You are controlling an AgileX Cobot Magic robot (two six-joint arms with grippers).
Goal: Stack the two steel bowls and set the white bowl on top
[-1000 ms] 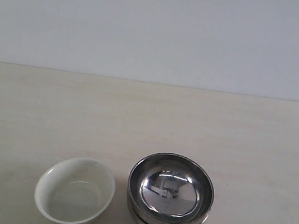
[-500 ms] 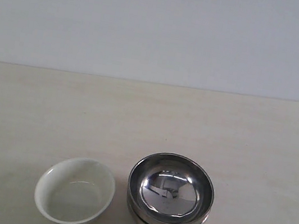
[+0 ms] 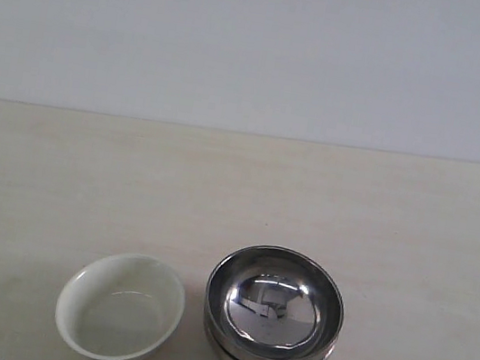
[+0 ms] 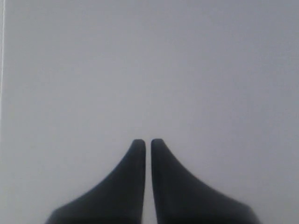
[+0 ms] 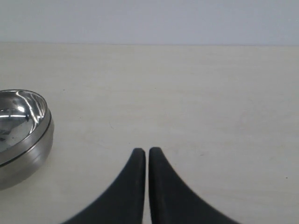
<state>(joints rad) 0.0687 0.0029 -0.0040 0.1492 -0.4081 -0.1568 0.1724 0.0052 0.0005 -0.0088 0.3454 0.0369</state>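
The two steel bowls sit nested one inside the other near the table's front, right of centre; the right wrist view shows the stack at its edge. The white bowl rests on the table just to their left, tilted a little, apart from them. Neither arm appears in the exterior view. My left gripper is shut and empty, facing only a plain pale grey surface. My right gripper is shut and empty, low over the bare table beside the steel stack.
The pale wooden table stretches back to a plain grey-white wall. Nothing else stands on it.
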